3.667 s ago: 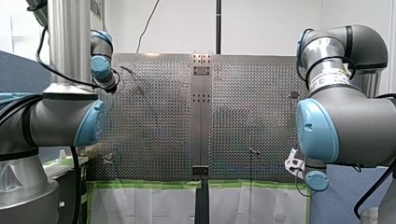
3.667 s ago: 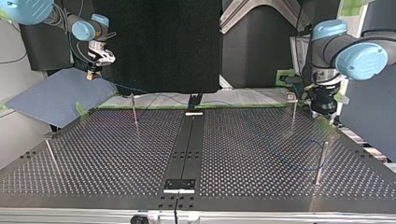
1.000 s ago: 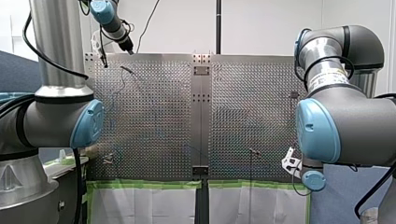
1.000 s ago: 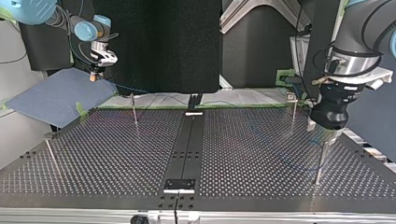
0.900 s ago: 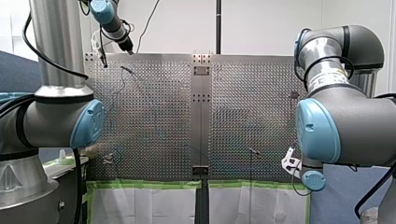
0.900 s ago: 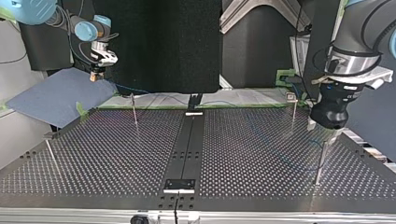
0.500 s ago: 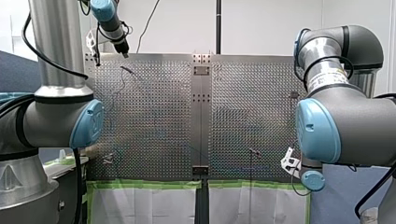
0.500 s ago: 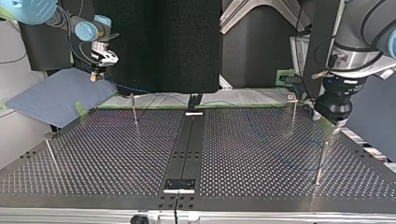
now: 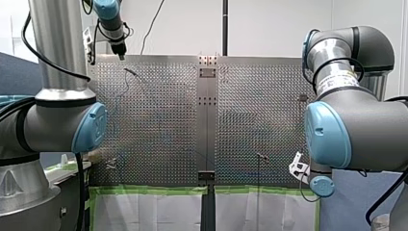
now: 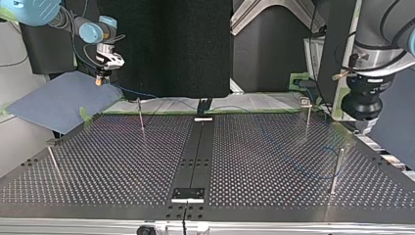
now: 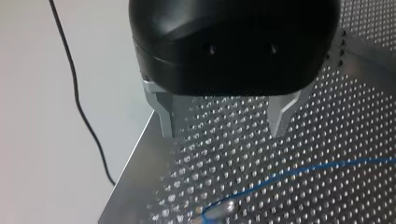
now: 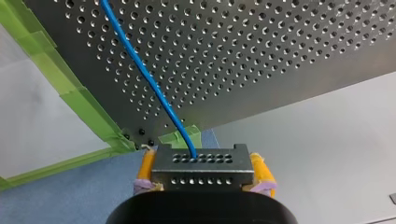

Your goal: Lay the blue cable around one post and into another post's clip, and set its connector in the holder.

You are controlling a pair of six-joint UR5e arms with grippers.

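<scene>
blue cable [image 12: 140,65]: runs from the connector [image 12: 201,161] out over the perforated table [image 12: 261,56]; in the left wrist view a stretch lies on the plate ahead of the fingers.
connector: a perforated metal block, clamped between the yellow pads [image 12: 146,169] of my right gripper [image 12: 204,171], off the table's edge.
my right gripper: in the top view at about 10 o'clock from the table's middle, above a blue-grey sheet [image 10: 58,100].
my left gripper [image 11: 223,129]: metal fingers [image 11: 164,114] spread wide, nothing between them; in the top view at about 3 o'clock.
posts: thin and upright; the nearest post [image 10: 335,169] to my left gripper stands at about 4 o'clock.
done: connector in hand; whether the cable rounds a post cannot be told.
left: by judgement, the clip and the holder, neither made out here.
</scene>
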